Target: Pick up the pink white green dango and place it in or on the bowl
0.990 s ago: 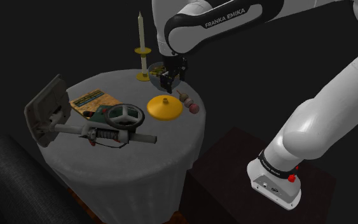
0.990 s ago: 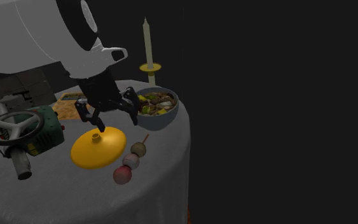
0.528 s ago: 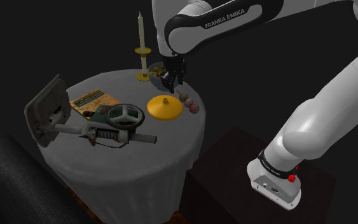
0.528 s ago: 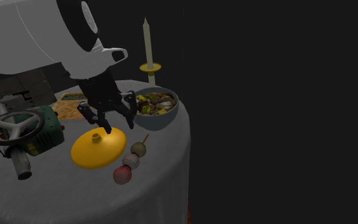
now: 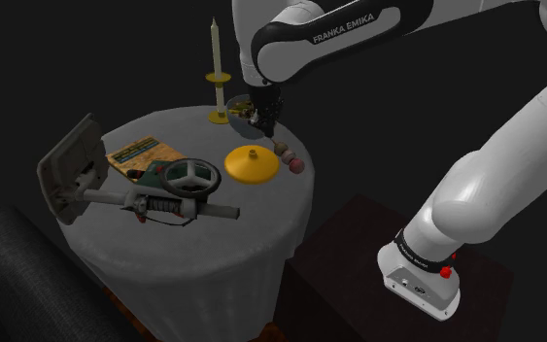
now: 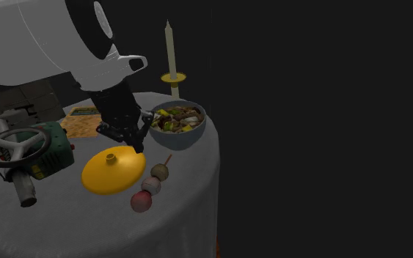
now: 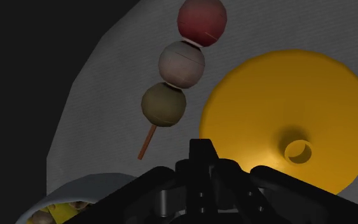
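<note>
tool [image 6: 133, 146] seen closed, fingers met on nothing | positioned over surface [image 6: 186, 201] between bowl [image 6: 191, 134] and yellow lid [image 6: 113, 173] | dango [image 6: 150, 187] laid flat on surface just beside lid, stick end pointed toward bowl, apart from tool

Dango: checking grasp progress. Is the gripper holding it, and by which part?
Nothing is held. The dango lies on the table, apart from the gripper, jaws shut on nothing.

1 candle [image 5: 216, 49] (upright) | 1 yellow lid [image 5: 252, 165] | 1 green wheeled device [image 5: 164, 185]
</note>
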`<state>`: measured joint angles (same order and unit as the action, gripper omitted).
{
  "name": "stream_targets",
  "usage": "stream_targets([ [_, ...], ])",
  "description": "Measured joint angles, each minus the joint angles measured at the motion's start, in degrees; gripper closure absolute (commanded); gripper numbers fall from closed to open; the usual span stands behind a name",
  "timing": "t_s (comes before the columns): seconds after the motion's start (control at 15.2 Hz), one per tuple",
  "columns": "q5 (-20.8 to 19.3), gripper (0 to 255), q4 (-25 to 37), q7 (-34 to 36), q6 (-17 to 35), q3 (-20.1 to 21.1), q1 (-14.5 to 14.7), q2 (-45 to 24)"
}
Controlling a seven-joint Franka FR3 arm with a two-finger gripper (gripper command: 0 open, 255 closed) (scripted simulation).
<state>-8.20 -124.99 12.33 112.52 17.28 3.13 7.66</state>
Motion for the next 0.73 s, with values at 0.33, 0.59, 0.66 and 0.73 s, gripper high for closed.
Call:
stream_targets([
  [0.33,3.9,0,-9.8,-3.8,7.1,-2.0,0.1,7.4],
  [0.59,10.3,0,-24.4,-10.8,18.4,-6.4,1.6,17.9],
  [0.66,10.8,0,-26.1,-11.5,20.1,-6.9,1.8,18.6],
  [0.73,11.2,0,-27.3,-11.8,21.5,-7.1,2.0,18.8],
])
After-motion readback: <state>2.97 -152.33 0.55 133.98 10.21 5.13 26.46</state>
